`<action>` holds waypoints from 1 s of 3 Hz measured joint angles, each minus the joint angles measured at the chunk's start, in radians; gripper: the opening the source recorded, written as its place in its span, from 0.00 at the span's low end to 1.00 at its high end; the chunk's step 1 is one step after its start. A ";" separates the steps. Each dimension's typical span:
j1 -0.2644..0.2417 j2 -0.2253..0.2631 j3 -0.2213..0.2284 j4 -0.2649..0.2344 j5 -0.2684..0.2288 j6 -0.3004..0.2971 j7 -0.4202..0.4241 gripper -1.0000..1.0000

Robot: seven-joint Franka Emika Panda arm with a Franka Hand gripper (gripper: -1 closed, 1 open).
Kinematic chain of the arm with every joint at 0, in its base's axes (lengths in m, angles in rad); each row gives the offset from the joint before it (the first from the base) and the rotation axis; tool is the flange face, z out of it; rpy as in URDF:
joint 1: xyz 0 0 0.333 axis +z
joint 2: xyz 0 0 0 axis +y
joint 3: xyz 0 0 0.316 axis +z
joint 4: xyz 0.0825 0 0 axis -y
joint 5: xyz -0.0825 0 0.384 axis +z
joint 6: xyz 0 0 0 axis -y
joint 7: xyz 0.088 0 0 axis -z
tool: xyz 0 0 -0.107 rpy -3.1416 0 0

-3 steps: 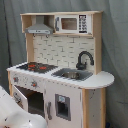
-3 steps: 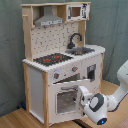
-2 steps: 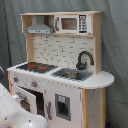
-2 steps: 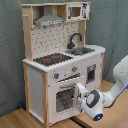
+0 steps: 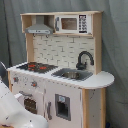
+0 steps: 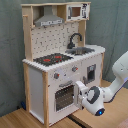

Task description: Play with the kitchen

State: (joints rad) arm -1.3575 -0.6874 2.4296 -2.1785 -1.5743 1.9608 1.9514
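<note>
Tall white and light-wood toy kitchen (image 6: 55,60) standing on a wooden floor (image 6: 20,120) before a grey curtain (image 6: 10,50). On the kitchen, going left to right in the second exterior view: grey hood (image 6: 48,21) at upper left, red-ringed stove (image 6: 51,59) beneath, oven door with window (image 6: 64,97) below that, black faucet (image 6: 74,39) over the sink (image 6: 82,50), microwave (image 6: 76,12) at upper right. White robot arm (image 6: 117,75) right of the kitchen, gripper (image 6: 81,93) against the oven door's right edge; cannot tell whether clenched or released.

Both exterior views face the kitchen (image 5: 60,75) (image 6: 62,65) from opposite front corners.
</note>
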 joint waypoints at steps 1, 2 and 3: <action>-0.001 0.057 -0.034 -0.073 0.000 -0.025 0.001 1.00; 0.069 0.114 -0.066 -0.104 0.002 -0.051 -0.009 1.00; 0.127 0.180 -0.066 -0.136 0.005 -0.099 -0.040 1.00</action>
State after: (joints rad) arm -1.2310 -0.5076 2.3641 -2.3148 -1.5690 1.8615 1.9117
